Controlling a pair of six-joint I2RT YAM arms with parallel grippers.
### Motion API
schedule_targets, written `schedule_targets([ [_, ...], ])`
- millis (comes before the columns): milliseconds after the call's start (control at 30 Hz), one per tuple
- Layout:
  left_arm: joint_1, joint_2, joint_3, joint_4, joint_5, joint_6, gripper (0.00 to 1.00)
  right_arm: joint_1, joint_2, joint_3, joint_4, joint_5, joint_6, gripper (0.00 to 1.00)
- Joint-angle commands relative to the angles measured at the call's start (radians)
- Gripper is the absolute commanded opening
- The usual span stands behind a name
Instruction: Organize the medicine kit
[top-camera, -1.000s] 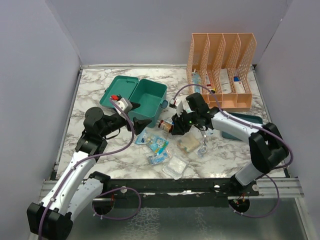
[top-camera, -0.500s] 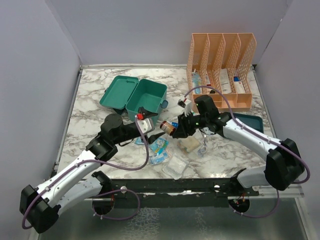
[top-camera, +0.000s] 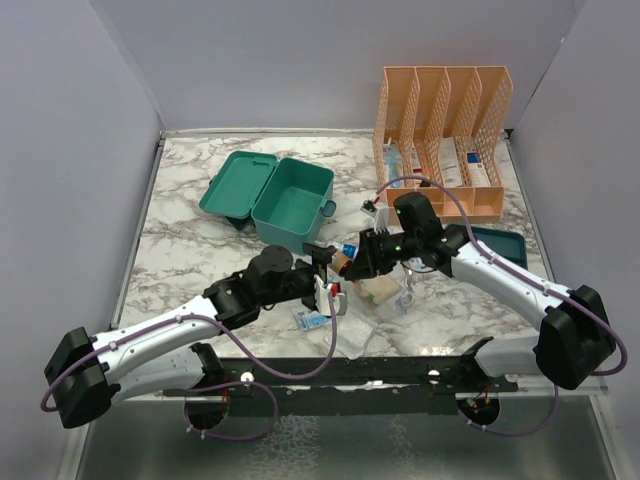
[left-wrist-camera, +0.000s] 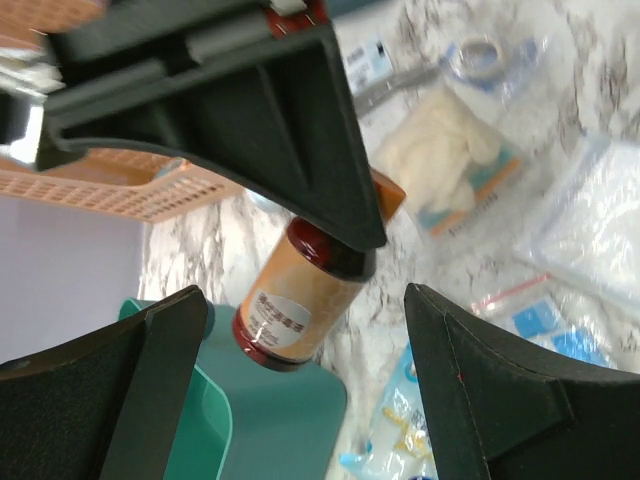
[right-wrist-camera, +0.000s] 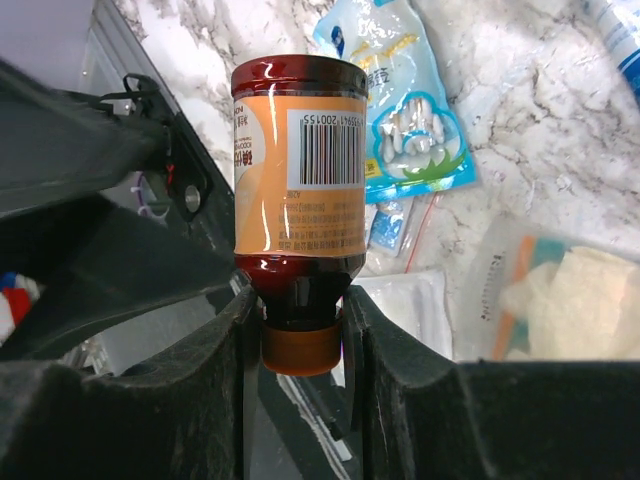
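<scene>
Right now your right gripper is clamped on the neck of the dark-brown bottle with the orange label and cap, holding it above the middle of the white marbled table. Your left gripper stands wide apart. The bottle's base shows between its fingers, and you cannot tell whether they touch it. The teal-green rectangular plastic medicine kit sits at 11 o'clock from the bottle, lid swung back — clear plastic pouches lie at 6 o'clock.
</scene>
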Motion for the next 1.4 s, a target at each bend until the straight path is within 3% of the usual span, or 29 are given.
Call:
schedule_targets([
  [0,-0.035,0.062,0.053,-0.136,-0.138,0.200,0.83,0.002,-0.032,0.034,-0.029,-0.065,0.047,0.01],
  [100,-0.062,0.084,0.066,-0.147,-0.192,0.266,0.82,0.002,-0.030,0.046,-0.074,-0.087,0.026,0.01],
  [267,-0.085,0.118,0.092,-0.143,-0.155,0.308,0.81,0.002,-0.017,0.059,-0.102,-0.142,0.047,0.01],
  [400,-0.103,0.145,0.104,-0.132,-0.122,0.309,0.74,0.002,-0.010,0.068,-0.101,-0.174,0.071,0.01],
  [633,-0.122,0.182,0.096,-0.130,-0.144,0.345,0.52,0.002,0.009,0.074,-0.111,-0.207,0.084,0.01],
  [767,-0.123,0.173,0.085,-0.126,-0.132,0.345,0.33,0.002,0.005,0.063,-0.111,-0.200,0.087,0.02],
  [800,-0.122,0.169,0.081,-0.123,-0.132,0.344,0.31,0.002,0.002,0.063,-0.112,-0.198,0.088,0.05],
  [900,-0.124,0.156,0.069,-0.106,-0.133,0.318,0.26,0.001,-0.011,0.076,-0.134,-0.169,0.091,0.31],
  [1067,-0.122,0.104,0.030,-0.008,-0.146,0.140,0.26,0.001,-0.098,0.084,-0.134,-0.030,0.113,0.52],
  [1233,-0.122,0.049,0.013,0.040,-0.148,-0.122,0.31,0.000,-0.226,0.075,-0.094,0.077,0.149,0.56],
  [1367,-0.122,0.022,0.023,0.094,-0.221,-0.369,0.34,0.001,-0.325,0.096,-0.114,0.260,0.177,0.56],
])
